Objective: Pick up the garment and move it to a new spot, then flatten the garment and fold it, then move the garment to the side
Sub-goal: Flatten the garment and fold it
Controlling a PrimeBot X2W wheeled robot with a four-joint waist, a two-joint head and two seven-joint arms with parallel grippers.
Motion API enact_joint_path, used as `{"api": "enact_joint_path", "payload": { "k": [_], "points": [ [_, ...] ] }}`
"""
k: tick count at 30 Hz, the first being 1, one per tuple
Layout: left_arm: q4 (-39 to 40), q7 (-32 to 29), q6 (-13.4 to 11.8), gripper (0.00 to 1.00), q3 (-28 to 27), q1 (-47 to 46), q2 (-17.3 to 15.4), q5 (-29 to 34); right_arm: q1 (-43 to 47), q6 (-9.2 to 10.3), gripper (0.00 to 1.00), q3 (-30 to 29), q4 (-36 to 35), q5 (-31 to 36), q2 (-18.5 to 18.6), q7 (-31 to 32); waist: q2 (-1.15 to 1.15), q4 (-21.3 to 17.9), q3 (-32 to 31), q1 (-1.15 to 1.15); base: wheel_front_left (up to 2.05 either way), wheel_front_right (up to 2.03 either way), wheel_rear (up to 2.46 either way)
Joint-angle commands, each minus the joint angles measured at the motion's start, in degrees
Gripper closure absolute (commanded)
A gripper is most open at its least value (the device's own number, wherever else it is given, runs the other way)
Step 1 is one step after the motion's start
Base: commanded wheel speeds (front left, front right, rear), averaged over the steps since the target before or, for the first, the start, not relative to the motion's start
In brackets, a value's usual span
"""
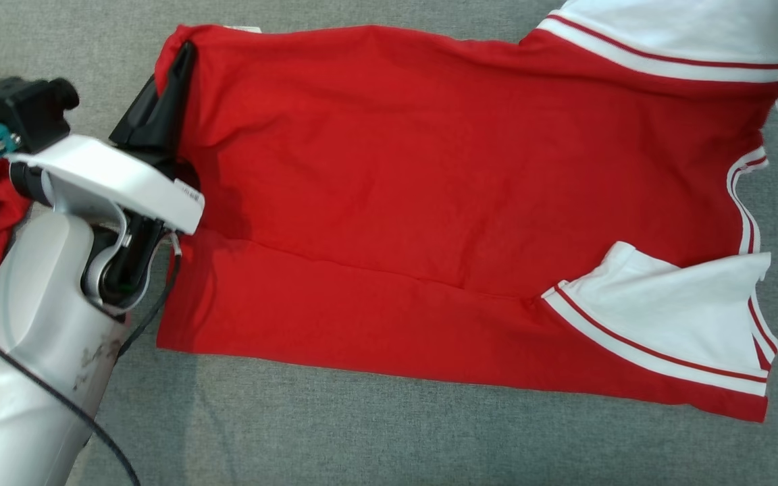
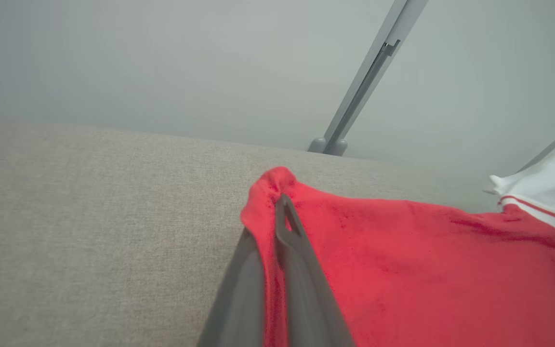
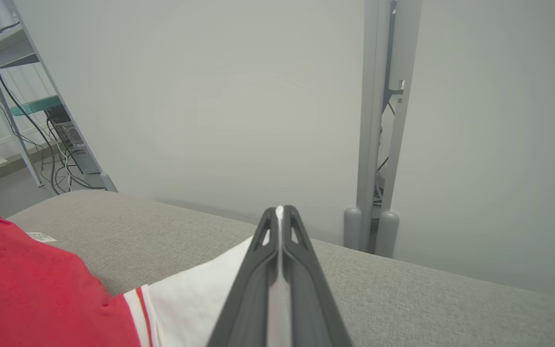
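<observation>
Both claws clamped on the red garment (image 1: 429, 189)!
It lies spread across the grey fabric surface (image 1: 389, 439); the left claw (image 2: 277, 212) pinches a red corner, the right claw (image 3: 279, 214) grips the white sleeve (image 3: 195, 289), probably near its outer edge.

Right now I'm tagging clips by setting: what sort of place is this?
Probably a lab or test room: a grey cloth-covered worktable, a bare wall with metal posts, and a rack trailing cables.

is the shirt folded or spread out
Partly folded: the near side of the shirt and its white sleeve lie turned over the body along a crease; the rest is spread.
</observation>
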State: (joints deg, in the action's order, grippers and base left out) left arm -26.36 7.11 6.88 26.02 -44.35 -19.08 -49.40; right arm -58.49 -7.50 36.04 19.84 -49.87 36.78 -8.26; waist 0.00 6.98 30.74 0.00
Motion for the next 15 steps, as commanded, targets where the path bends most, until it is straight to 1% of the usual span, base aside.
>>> {"api": "enact_joint_path", "payload": {
  "k": [1, 5, 6, 9, 13, 14, 15],
  "points": [
    [1.46, 0.3, -0.23, 1.0, -0.48, 1.57, -0.73, -0.5, 2.02, 0.02, 1.0, -0.2, -1.64, -0.18, 0.77, -0.75, 0.0, -0.27, -0.16, 0.0, 0.0, 0.0, 0.0],
    [9.27, 0.27, -0.58, 1.0, -2.5, 7.19, -3.4, -3.04, 10.12, 0.02, 1.0, -2.05, -8.93, -0.45, 2.78, -2.17, 0.0, -1.08, -0.33, 0.0, 0.0, 0.0, 0.0],
    [13.15, -0.02, -0.94, 1.0, -3.15, 10.66, -4.45, -4.21, 15.06, 0.02, 1.0, -3.48, -12.03, -0.19, 3.03, -2.67, 0.0, -1.44, -0.48, 0.0, 0.0, 0.0, 0.0],
    [18.22, -0.27, -1.95, 1.0, -4.24, 15.69, -6.5, -5.57, 23.09, 0.02, 1.0, -6.63, -15.87, -0.03, 2.14, -3.58, 0.0, -1.99, -0.77, 0.0, 0.0, 0.0, 0.0],
    [23.02, -0.01, -4.0, 1.0, -6.28, 21.92, -8.5, -7.38, 33.04, 0.02, 1.0, -11.38, -20.22, 0.58, -0.31, -4.53, 0.0, -2.8, -1.18, 0.0, 0.0, 0.0, 0.0],
    [24.01, 0.0, -4.39, 1.0, -6.75, 23.21, -9.01, -7.88, 35.1, 0.02, 1.0, -12.61, -21.33, 0.85, -0.96, -4.62, 0.0, -2.93, -1.23, 0.0, 0.0, 0.0, 0.0],
    [24.01, 0.0, -4.39, 1.0, -6.75, 23.21, -9.01, -7.88, 35.1, 0.02, 1.0, -12.61, -21.33, 0.85, -0.96, -4.62, 0.0, -2.93, -1.23, 0.0, 0.0, 0.0, 0.0]
  ]
}}
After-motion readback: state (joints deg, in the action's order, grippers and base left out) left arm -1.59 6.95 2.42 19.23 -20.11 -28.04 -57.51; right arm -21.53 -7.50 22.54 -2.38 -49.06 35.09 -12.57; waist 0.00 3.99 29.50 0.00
